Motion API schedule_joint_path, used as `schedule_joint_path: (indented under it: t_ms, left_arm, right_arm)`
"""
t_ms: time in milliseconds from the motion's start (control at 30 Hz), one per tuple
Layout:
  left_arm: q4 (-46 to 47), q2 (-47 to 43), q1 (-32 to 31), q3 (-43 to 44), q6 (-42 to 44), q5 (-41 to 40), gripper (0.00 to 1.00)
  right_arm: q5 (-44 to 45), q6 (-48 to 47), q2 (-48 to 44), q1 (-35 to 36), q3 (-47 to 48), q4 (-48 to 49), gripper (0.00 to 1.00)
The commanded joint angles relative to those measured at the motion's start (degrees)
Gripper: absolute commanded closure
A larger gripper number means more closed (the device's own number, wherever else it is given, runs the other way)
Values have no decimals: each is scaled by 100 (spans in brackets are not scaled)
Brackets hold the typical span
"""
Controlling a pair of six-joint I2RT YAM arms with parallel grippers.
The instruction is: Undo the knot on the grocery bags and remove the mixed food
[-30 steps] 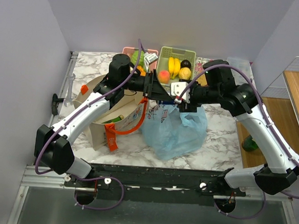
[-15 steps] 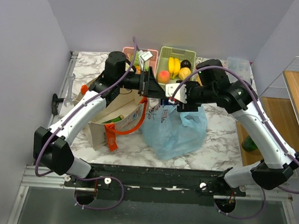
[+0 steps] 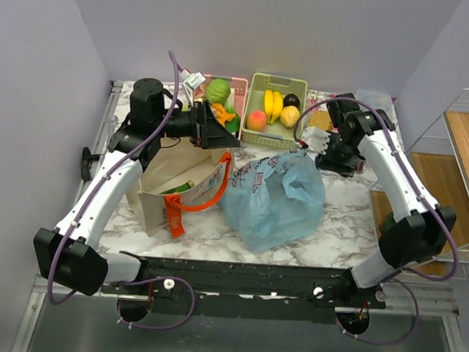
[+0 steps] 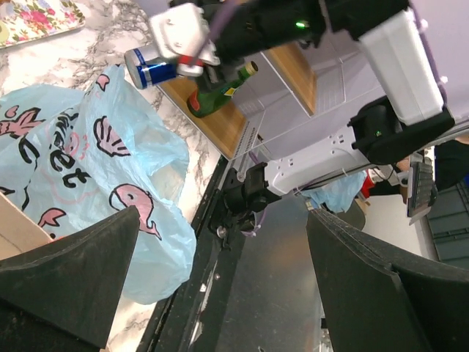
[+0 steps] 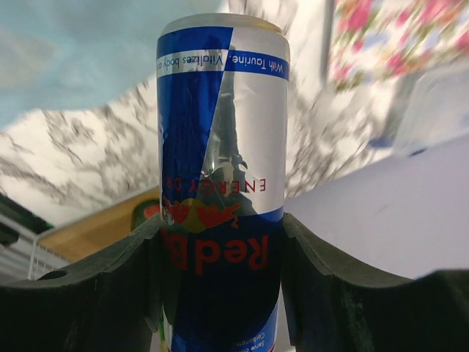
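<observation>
Bags number two: one light blue plastic bag (image 3: 273,199) at frame centre on the marble surface (image 3: 347,202), touching one beige canvas tote (image 3: 175,168) on its left. Two baskets sit at upper centre: a pink basket (image 3: 240,84) with a green cabbage (image 3: 218,89), and a green basket (image 3: 278,81) with bananas (image 3: 272,104). The right pincer (image 5: 220,236) is clamped on one Red Bull can (image 5: 220,147) by the bag's upper right. The left pincer (image 4: 221,216) stands apart, partly hiding the pink basket.

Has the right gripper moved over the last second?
Yes. The right gripper, holding a can, went rightward, from before the green basket to its right corner.
</observation>
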Motion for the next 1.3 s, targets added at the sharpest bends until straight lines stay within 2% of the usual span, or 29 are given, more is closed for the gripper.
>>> schedule_joint_path:
  t_ms: [0, 233, 500, 833, 1000, 1267]
  left_arm:
    - [222, -118, 26, -185, -140, 36, 1]
    - [229, -301, 21, -313, -137, 56, 2]
    - [291, -446, 21, -507, -169, 62, 2]
    - [500, -330, 21, -472, -315, 136, 2]
    - [577, -271, 28, -463, -408, 163, 2]
    - [619, -319, 21, -537, -433, 145, 2]
  right_arm:
    - [1027, -172, 492, -502, -247, -108, 99]
    - [1842, -197, 1212, -900, -292, -262, 99]
    - [2559, -434, 1530, -1434, -543, -280, 98]
    - [2940, -499, 1269, -1591, -1346, -498, 96]
    - [3280, -638, 1096, -1688, -1904, -171, 95]
    - [3659, -1110, 1057, -1918, -2092, 405, 93]
